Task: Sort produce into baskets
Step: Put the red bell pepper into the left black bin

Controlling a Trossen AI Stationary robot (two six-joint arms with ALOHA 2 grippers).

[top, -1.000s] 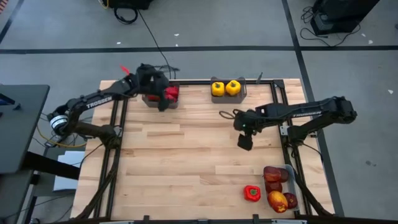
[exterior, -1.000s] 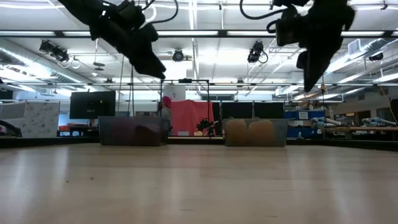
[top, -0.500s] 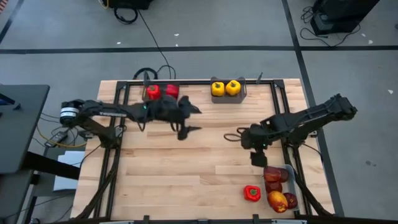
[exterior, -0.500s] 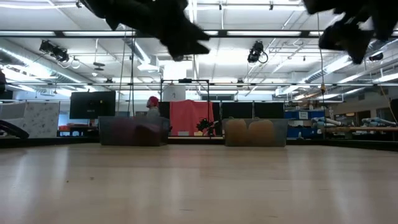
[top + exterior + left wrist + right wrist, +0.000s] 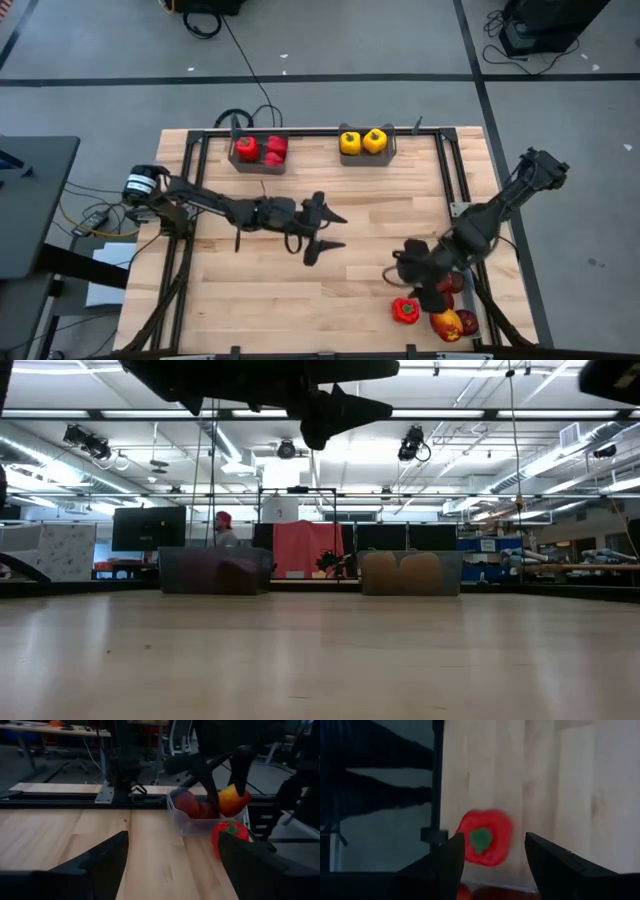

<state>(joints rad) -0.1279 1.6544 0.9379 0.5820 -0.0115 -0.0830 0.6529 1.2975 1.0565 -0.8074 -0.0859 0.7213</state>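
red pepper [image 5: 405, 311] upright, stem up

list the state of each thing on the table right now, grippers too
left gripper: open, empty, above mid-table
right gripper: open, empty, over the loose red pepper
loose red pepper: on the table beside the clear tray
clear tray: holds apples
left bin: holds three red peppers
right bin: holds two yellow peppers
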